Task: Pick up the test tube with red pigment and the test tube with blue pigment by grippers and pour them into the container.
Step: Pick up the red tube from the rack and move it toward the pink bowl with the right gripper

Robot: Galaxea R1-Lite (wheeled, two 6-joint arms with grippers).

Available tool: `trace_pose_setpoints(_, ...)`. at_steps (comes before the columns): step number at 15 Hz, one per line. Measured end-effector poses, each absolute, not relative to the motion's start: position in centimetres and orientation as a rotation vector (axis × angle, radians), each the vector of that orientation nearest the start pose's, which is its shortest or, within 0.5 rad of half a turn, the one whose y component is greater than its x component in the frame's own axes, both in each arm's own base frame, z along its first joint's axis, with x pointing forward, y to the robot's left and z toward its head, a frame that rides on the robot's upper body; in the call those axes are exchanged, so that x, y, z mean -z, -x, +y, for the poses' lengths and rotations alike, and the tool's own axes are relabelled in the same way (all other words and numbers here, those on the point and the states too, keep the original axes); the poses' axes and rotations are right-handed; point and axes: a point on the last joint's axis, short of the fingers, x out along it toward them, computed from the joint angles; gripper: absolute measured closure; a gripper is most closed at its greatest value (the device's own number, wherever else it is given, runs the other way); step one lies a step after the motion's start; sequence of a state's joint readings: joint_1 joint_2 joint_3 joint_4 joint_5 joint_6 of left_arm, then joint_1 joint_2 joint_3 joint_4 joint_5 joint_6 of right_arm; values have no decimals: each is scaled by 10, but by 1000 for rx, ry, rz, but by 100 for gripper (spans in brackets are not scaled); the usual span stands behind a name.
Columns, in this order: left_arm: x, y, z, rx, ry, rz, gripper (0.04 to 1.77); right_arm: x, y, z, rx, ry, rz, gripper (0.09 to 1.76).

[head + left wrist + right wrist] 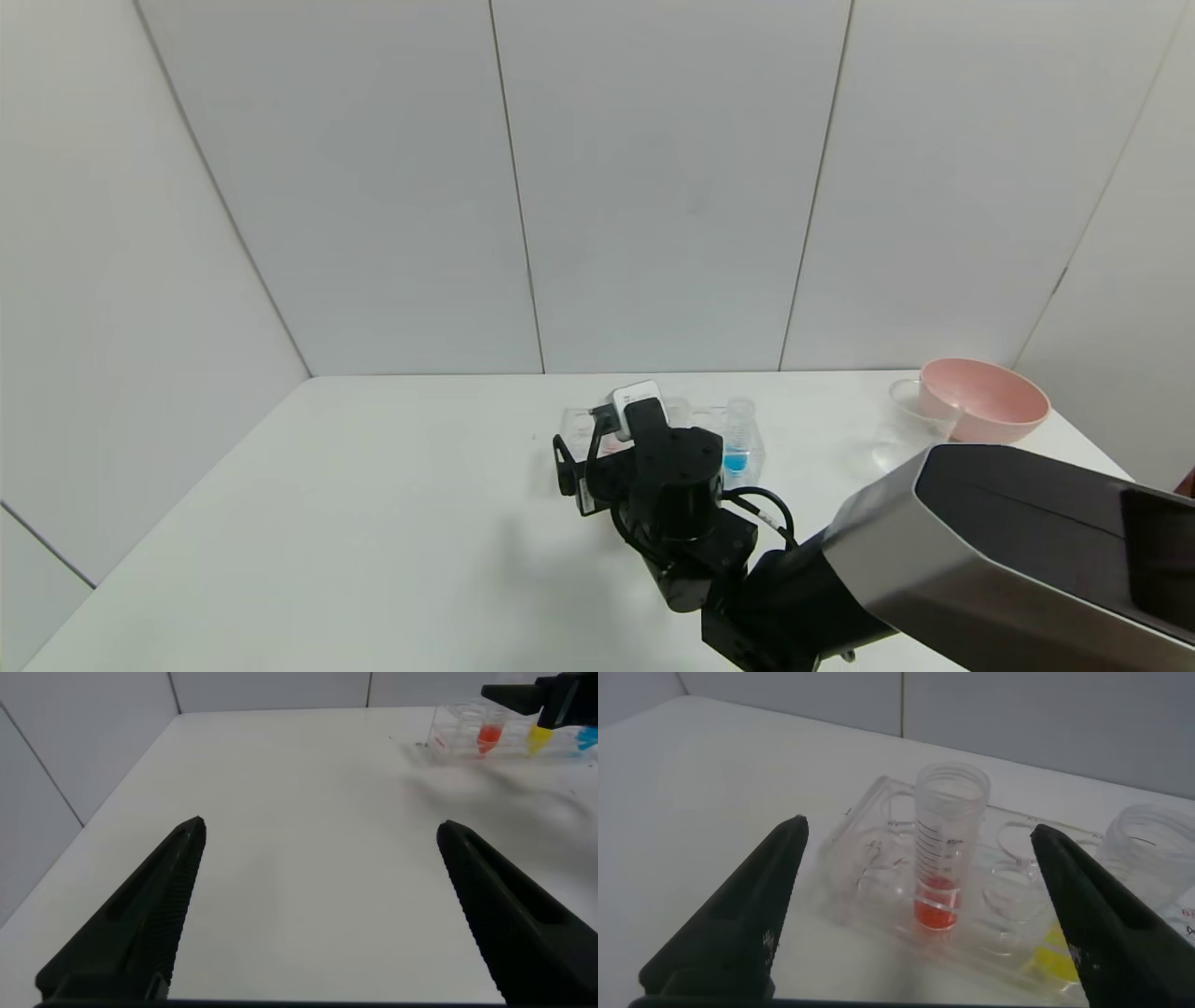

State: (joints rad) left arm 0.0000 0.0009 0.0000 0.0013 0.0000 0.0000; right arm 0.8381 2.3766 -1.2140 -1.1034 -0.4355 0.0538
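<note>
The test tube with red pigment (946,849) stands upright in a clear rack (868,873). My right gripper (917,829) is open, with one finger on each side of this tube, not touching it. In the head view the right gripper (581,459) sits at the rack's (574,422) left end and hides most of the red tube. The test tube with blue pigment (738,437) stands upright at the rack's right end. The clear container (907,420) stands to the right, beside the pink bowl. My left gripper (320,831) is open and empty over bare table, far from the rack (458,733).
A pink bowl (985,401) stands at the back right, touching the container. A tube with yellow liquid (1055,950) stands in the rack between the red and blue ones. The right arm (980,551) crosses the front right. The white table (373,504) ends at grey walls.
</note>
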Motion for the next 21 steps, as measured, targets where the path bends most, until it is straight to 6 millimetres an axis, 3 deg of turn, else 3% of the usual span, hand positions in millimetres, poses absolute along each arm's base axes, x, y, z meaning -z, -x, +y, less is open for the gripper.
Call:
trace_pose_setpoints(9, -75, 23, 0, 0, 0, 2, 5, -62, -324, 332, -416, -23, 55, 14)
trace_pose_setpoints(16, -75, 23, 0, 0, 0, 2, 5, -61, -326, 330, -408, -24, 54, 103)
trace_pose_setpoints(18, -75, 23, 0, 0, 0, 2, 5, -61, -327, 330, -406, -23, 56, 137)
trace_pose_setpoints(21, -75, 23, 0, 0, 0, 3, 5, -61, -326, 330, -407, -21, 57, 137)
